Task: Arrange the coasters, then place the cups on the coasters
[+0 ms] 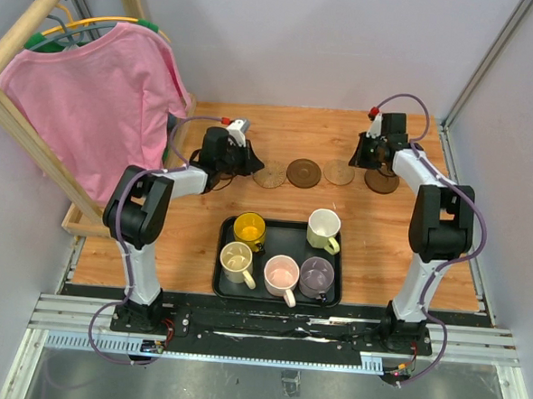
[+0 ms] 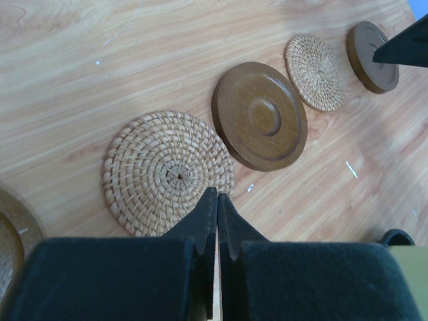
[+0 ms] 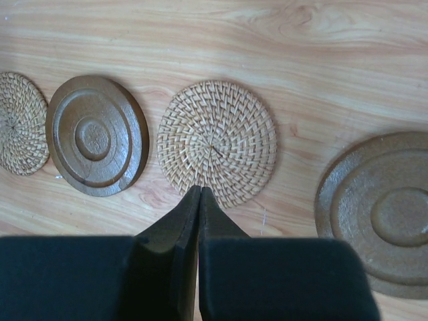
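Several coasters lie in a row across the far table: woven (image 1: pixel 270 174), dark wood (image 1: pixel 303 173), woven (image 1: pixel 339 172), dark wood (image 1: pixel 382 181). My left gripper (image 1: pixel 251 160) hangs shut and empty, its tips (image 2: pixel 217 195) over the near edge of the left woven coaster (image 2: pixel 167 170). Another dark coaster (image 2: pixel 10 234) shows at that view's left edge. My right gripper (image 1: pixel 364 156) is also shut and empty, tips (image 3: pixel 200 190) at the edge of the right woven coaster (image 3: pixel 217 142). Cups stand on the black tray (image 1: pixel 277 297): yellow (image 1: pixel 249 227), cream (image 1: pixel 237 261), pink (image 1: pixel 282 275), purple-grey (image 1: pixel 317 275), pale yellow-green (image 1: pixel 323 228).
A pink shirt (image 1: pixel 92 98) hangs on a wooden rack at the far left, close to my left arm. Walls close in the table at the back and the right. The tray sits at the near middle between both arm bases.
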